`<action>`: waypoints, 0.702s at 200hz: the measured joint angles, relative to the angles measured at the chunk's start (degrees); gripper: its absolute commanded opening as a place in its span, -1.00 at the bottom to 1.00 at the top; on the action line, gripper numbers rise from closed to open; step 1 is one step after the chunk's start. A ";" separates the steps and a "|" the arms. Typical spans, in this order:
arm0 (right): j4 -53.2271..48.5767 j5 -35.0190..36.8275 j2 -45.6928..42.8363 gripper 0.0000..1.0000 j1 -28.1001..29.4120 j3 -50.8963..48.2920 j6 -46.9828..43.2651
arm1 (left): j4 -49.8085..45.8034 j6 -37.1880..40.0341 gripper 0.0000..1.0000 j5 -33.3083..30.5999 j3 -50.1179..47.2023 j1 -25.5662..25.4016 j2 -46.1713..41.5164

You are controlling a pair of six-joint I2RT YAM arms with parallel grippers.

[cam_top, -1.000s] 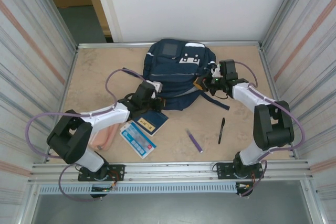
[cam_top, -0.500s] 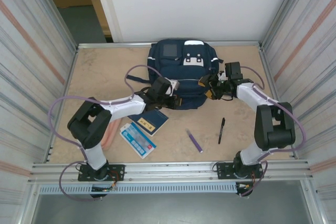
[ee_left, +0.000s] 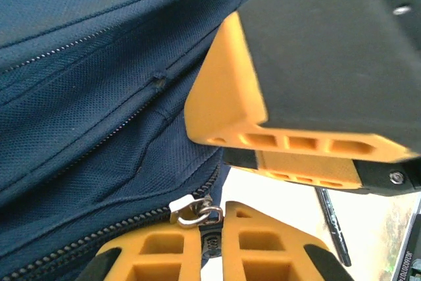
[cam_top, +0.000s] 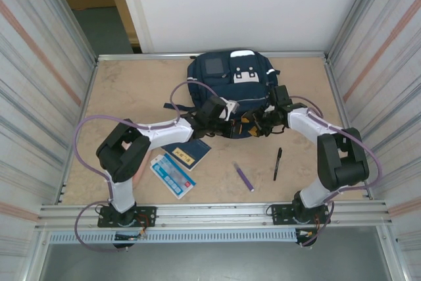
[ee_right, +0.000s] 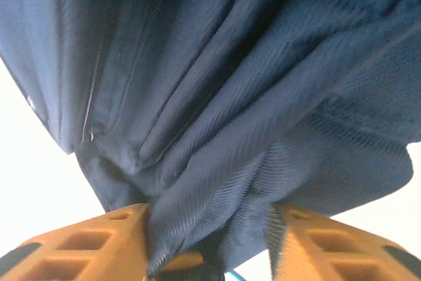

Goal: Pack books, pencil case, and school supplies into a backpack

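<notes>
Pens come first from the near edge: the purple pen (cam_top: 244, 177) and the black pen (cam_top: 278, 163) lie apart on the bare worktop (cam_top: 125, 90), slim and likely to roll, best pinched across the barrel. Left of them the light-blue booklet (cam_top: 173, 176) and, just beyond it, the navy book (cam_top: 188, 151) lie flat; both look thin and fairly stiff, so a claw would need an edge to get under. Farther in, the left claw (ee_left: 212, 245) is pressed together on the zipper pull (ee_left: 192, 211), while the right claw (ee_right: 207, 248) is closing on a bunched fold of the backpack (cam_top: 230, 80). The backpack is soft and limp and should sag unless held taut. Its opening seems barely parted, though the view is poor. The bag sits against the far rail (cam_top: 151, 56); the side walls (cam_top: 39, 77) hem in both arms, with open room at far left.
</notes>
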 measured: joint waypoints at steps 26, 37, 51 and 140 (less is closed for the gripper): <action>-0.13 0.39 2.25 -0.60 0.02 1.40 -2.01 | 1.44 0.02 -1.00 0.00 -1.92 0.04 -0.11; -0.11 0.74 2.38 -0.71 -0.11 1.40 -3.23 | 2.05 0.04 -1.00 0.04 -3.23 0.07 -0.46; -0.11 1.09 2.40 -0.80 -0.39 1.38 -4.13 | 2.93 0.02 -1.00 0.33 -4.79 0.46 -1.14; -1.95 1.22 1.66 -1.00 -5.25 1.38 -11.98 | 3.74 0.33 -1.00 5.38 -12.28 9.70 -6.97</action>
